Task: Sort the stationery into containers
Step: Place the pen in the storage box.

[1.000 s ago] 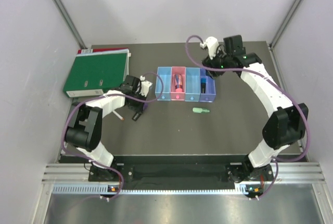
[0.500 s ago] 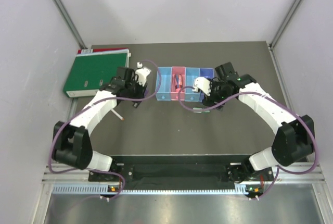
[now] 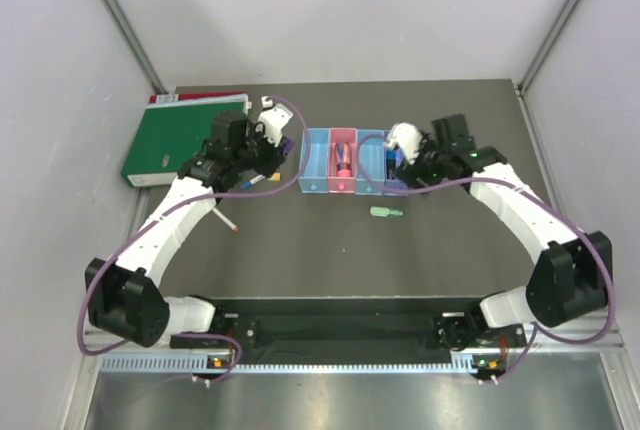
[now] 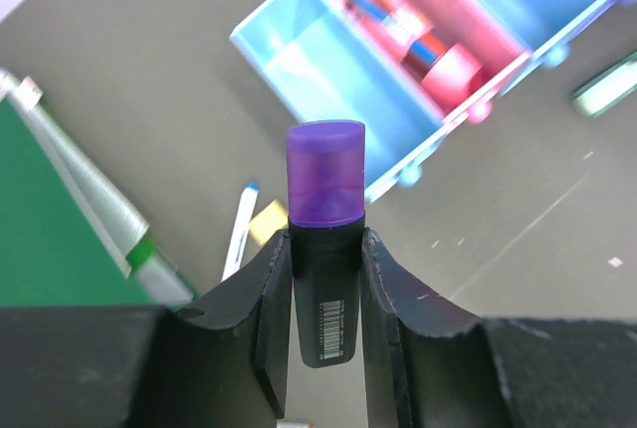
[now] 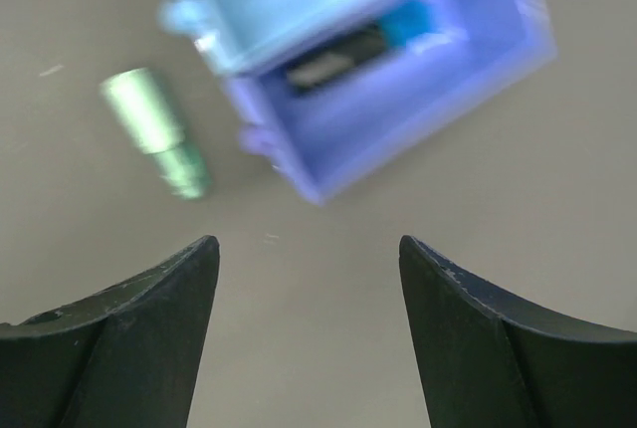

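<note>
The left claw (image 4: 325, 249) is clamped on a black marker (image 4: 324, 189) with a purple cap, held above the counter (image 4: 159, 70) just left of the row of bins (image 4: 318, 90) at upper middle of the overhead view. A drop-off seems in hand: carry it over a bin, then release. The right claw (image 5: 307, 249) hangs with jaws apart over the purple bin (image 5: 328, 159) and a green marker (image 5: 159, 134) lying on the counter, probably its next pick

The binder (image 3: 185, 140) lies left of the bins (image 3: 314, 166) (a marker (image 3: 385, 212) just before them).
</note>
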`<action>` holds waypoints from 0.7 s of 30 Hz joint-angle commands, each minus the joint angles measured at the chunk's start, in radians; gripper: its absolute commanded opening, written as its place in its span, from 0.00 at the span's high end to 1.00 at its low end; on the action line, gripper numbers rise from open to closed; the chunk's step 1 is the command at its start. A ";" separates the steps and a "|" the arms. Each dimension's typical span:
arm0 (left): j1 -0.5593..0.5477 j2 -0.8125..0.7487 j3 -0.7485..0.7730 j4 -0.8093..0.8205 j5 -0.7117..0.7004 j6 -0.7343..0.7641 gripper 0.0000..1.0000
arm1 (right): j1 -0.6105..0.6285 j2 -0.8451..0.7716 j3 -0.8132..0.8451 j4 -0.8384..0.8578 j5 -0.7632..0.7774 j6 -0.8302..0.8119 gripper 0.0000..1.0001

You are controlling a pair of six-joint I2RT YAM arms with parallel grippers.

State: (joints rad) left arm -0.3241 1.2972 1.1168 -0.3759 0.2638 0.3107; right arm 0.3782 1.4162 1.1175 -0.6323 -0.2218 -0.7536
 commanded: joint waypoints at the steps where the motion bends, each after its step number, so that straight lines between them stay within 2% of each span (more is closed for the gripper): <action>1: -0.049 0.051 0.069 0.150 0.086 -0.082 1.00 | -0.108 -0.118 -0.016 0.187 0.071 0.220 0.26; 8: -0.151 0.276 0.188 0.343 0.160 -0.288 1.00 | -0.206 -0.142 -0.009 0.255 0.205 0.338 0.23; 13: -0.204 0.499 0.398 0.367 0.183 -0.436 1.00 | -0.272 -0.132 0.021 0.241 0.219 0.391 0.23; 16: -0.242 0.617 0.538 0.367 0.199 -0.455 1.00 | -0.306 -0.135 0.019 0.264 0.249 0.408 0.22; 21: -0.291 0.775 0.679 0.408 0.207 -0.505 1.00 | -0.360 -0.132 0.008 0.273 0.259 0.418 0.22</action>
State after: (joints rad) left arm -0.5797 2.0117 1.6756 -0.0685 0.4351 -0.1143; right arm 0.0616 1.2915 1.1000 -0.4122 0.0086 -0.3721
